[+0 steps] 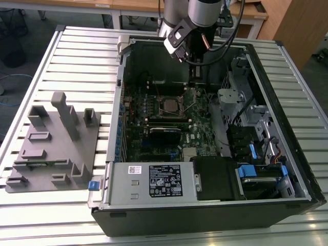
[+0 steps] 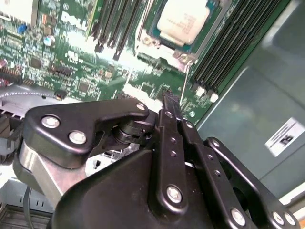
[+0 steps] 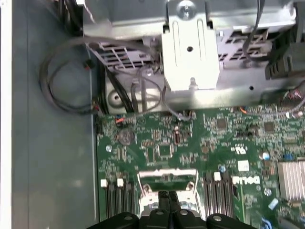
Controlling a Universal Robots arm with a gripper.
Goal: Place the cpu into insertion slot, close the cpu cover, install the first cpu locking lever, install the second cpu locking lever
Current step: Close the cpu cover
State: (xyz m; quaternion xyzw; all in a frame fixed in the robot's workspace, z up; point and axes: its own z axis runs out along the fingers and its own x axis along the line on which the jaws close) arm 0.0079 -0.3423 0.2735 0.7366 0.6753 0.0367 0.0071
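The cpu [image 1: 171, 104] lies flat in the insertion slot [image 1: 162, 110] on the green board inside the open computer case. Its pale metal top [image 2: 183, 21] is uncovered beside the silver cpu cover [image 2: 187, 57], which stands open. A thin wire locking lever [image 2: 184, 86] stands up from the socket's corner, and a lever [image 1: 190, 106] also sticks up in the exterior view. My gripper [image 1: 194, 82] hangs above the board just beyond the socket, towards the exterior view's right. Its black fingers [image 2: 167, 102] are shut with nothing between them; its tip [image 3: 169, 200] is near the socket's metal edge [image 3: 167, 175].
Black memory slots [image 2: 228, 47] flank the socket. A silver drive cage [image 3: 190, 47] and loose cables [image 3: 66, 76] stand past the board. A power supply [image 1: 154, 182] fills the case's near side. A grey fixture plate [image 1: 56, 138] lies on the table [image 1: 31, 220] at the exterior view's left.
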